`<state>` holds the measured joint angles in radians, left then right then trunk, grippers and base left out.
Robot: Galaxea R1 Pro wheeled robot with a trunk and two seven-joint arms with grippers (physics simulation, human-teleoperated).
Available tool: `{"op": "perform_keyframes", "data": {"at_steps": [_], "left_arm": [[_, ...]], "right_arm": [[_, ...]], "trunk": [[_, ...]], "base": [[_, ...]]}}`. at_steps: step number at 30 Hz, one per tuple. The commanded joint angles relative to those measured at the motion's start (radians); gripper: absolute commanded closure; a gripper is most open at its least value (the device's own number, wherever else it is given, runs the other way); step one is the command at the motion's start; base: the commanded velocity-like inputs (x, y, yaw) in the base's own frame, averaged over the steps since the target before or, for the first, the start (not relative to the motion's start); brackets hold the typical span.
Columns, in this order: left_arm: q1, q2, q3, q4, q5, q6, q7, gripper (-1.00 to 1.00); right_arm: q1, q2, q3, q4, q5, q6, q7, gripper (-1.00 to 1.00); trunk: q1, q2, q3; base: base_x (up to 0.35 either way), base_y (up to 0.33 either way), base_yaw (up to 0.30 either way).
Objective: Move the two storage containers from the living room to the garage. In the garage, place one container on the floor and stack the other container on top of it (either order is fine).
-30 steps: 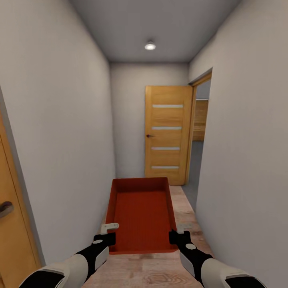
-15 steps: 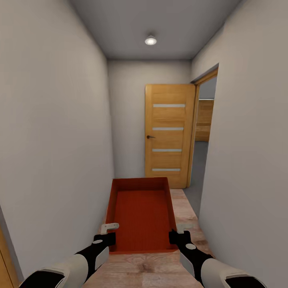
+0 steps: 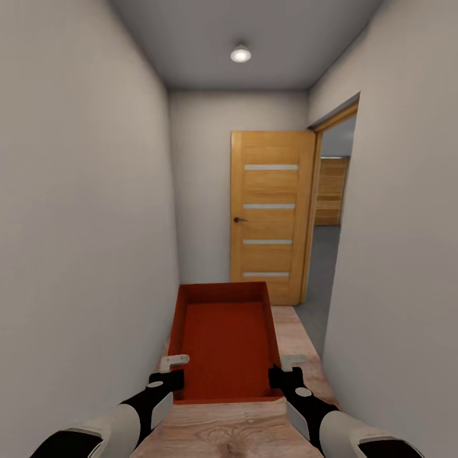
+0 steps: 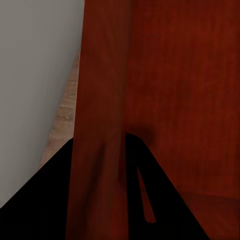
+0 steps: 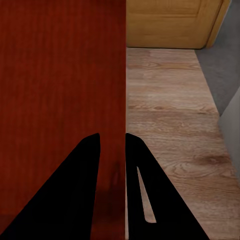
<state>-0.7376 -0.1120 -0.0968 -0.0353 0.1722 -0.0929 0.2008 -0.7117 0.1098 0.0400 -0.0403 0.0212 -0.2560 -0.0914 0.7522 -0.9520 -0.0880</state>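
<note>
Both tools grip the storage container (image 3: 224, 343) — doorway (image 3: 331, 229) seemingly nearer.

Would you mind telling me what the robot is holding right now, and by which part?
One container, held by both grippers: the left gripper clamps its left side wall, the right gripper its right side wall, near the end closest to the robot.

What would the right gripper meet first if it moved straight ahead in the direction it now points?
The right gripper is already clamped on the wall of the storage container. Beyond that, the way over the wood floor looks free up to the orange door, though depth is uncertain.
</note>
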Motion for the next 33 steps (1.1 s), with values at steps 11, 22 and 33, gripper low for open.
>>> {"op": "perform_keyframes", "data": {"at_steps": [11, 22, 33], "left_arm": [[0.000, 0.012, 0.040, 0.003, 0.016, -0.004, 0.006, 1.00], [0.000, 0.012, 0.041, 0.003, 0.016, -0.004, 0.006, 1.00], [0.000, 0.012, 0.041, 0.003, 0.016, -0.004, 0.006, 1.00]], "right_arm": [[-0.002, 0.001, -0.058, -0.003, 0.017, -0.025, -0.005, 1.00], [-0.002, 0.001, -0.058, -0.003, 0.017, -0.025, -0.005, 1.00], [-0.002, 0.000, -0.058, -0.003, 0.018, -0.025, -0.005, 1.00]], "trunk": [[0.001, -0.001, -0.002], [0.001, -0.001, -0.002], [0.001, -0.001, -0.002]], "base": [[0.324, 0.000, 0.000], [0.324, 0.000, 0.000], [0.324, 0.000, 0.000]]}}
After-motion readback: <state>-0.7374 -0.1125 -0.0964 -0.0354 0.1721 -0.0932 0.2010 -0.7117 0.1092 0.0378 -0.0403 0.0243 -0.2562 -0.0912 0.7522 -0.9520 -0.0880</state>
